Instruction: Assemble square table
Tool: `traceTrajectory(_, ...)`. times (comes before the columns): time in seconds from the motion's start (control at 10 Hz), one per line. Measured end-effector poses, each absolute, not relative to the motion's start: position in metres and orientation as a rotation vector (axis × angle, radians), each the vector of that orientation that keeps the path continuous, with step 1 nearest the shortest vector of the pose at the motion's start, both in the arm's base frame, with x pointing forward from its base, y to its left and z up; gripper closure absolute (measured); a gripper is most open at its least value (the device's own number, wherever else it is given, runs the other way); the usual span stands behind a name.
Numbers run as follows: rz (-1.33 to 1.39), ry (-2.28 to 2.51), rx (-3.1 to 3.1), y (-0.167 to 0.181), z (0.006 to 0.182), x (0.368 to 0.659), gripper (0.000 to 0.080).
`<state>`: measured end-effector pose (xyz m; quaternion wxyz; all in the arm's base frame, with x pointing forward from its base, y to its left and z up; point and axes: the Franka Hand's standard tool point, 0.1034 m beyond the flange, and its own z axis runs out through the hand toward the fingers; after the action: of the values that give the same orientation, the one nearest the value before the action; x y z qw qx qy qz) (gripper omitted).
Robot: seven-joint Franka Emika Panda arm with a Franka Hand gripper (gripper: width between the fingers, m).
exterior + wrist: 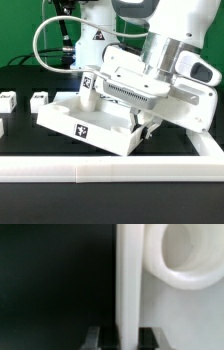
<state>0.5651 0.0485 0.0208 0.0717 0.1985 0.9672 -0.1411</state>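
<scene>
Our pincer (122,339) is clamped on the thin rim (130,280) of the top (85,125), which rests on the tabletop (20,140), legs (38,99) apart from it toward the exterior view's left. We judge it stiff, light, slick plastic: the rim beside a socket (190,258) suits a hold.

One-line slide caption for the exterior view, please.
Franka end effector gripping the raised rim of the square table top, loose legs lying on the exterior view's left.

White arm (165,45), grey cable (36,45), white end effector (122,339)
</scene>
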Motion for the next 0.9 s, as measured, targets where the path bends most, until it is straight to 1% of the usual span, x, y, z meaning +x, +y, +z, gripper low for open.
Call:
traceTrajectory(0.1, -0.435, 2.927, 0.524, 0.045, 0.021, 0.565, 0.0736)
traceTrajectory(0.6, -0.413, 2.921, 0.543, 0.041, 0.019, 0.566, 0.0736)
traceTrajectory(0.8, -0.285, 2.893, 0.505, 0.045, 0.019, 0.570, 0.0736)
traceTrajectory(0.9, -0.194, 2.872, 0.490, 0.053, 0.019, 0.570, 0.0736)
